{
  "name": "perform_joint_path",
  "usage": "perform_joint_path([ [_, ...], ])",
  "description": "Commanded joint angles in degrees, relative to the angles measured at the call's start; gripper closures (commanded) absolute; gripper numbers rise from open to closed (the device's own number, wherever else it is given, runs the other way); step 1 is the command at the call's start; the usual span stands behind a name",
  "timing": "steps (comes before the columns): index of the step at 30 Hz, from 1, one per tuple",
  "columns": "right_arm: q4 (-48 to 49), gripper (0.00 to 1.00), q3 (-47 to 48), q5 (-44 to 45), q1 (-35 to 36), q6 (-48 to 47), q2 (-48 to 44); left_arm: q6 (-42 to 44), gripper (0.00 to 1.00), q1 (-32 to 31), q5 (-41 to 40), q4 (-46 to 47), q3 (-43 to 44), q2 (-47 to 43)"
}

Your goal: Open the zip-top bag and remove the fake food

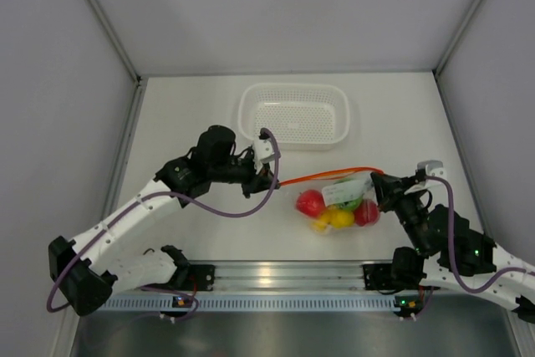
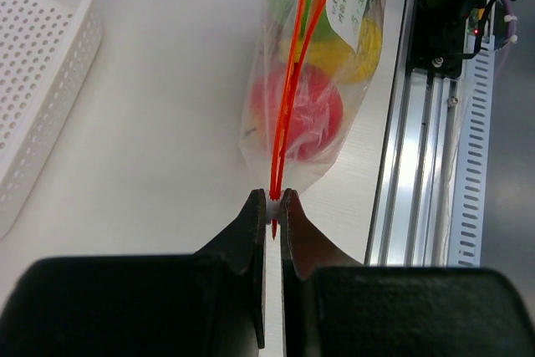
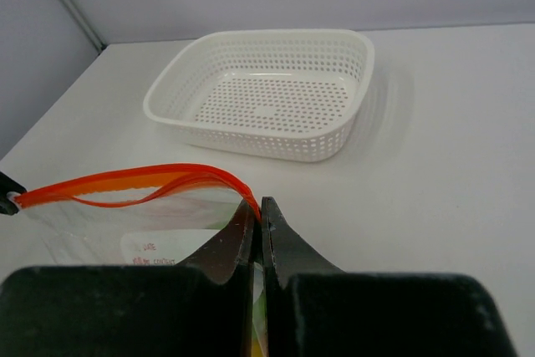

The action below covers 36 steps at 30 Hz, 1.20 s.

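**A:** Where is the zip-top bag right now?

**B:** Strung between the two arms, right of centre near the table's front edge. The white perforated basket sits well apart, toward the far edge. The left end effector is pinched narrow on one end of the orange zip strip. The right end effector is clamped just as tightly on the other end.

**A:** And the fake food?

**B:** All inside, sagging below the strip: two red pieces, yellow ones, something green behind the white label.

**A:** So how should the opening go?

**B:** From the right wrist view the two orange tracks already bow apart in the middle, so the seal looks partly split. I can't tell whether each pinch holds one lip or both. I'd judge that pulling the ends further apart would only stretch the strip flat and close the mouth. Better to ease the ends toward each other, or regrip one lip on each side and peel crosswise. Go slowly, because the thin film could slip out of the pinch.

**A:** Arm poses?

**B:** The left arm sweeps in from the near left corner, elbow raised, wrist turned to point rightward along the strip. The right arm is folded tight by the near right corner, with its forearm angled back and leftward.
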Motion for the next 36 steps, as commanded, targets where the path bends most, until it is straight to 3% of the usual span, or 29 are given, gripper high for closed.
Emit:
perform_joint_path([
  [1,1.07,1.00,3.72,4.87,-0.65,2.41,-0.68,-1.13,1.00,0.06,-1.76,1.35,-0.87,-1.52],
  [6,3.00,1.00,3.46,-0.49,-0.74,0.05,-1.47,-1.04,0.98,-0.30,2.27,1.35,0.18,0.14],
  [8,4.23,1.00,3.19,-6.44,-0.65,-1.98,-1.64,-0.52,0.86,-0.38,5.25,1.26,1.76,0.76],
  [12,5.46,1.00,2.75,-12.10,-0.65,-4.36,-0.86,0.18,0.43,-1.52,6.32,1.35,6.24,2.43],
  [16,5.90,1.00,2.58,-12.72,-0.65,-4.62,-0.42,1.94,0.31,-2.58,5.53,1.35,11.25,4.19],
  [26,6.34,1.00,2.49,-15.44,-0.74,-5.59,0.46,4.14,0.28,-3.72,2.63,2.05,18.20,11.65],
  [36,8.27,1.00,1.61,-17.81,-0.73,-5.68,0.11,5.02,0.35,-6.71,1.40,2.05,18.99,17.55],
])
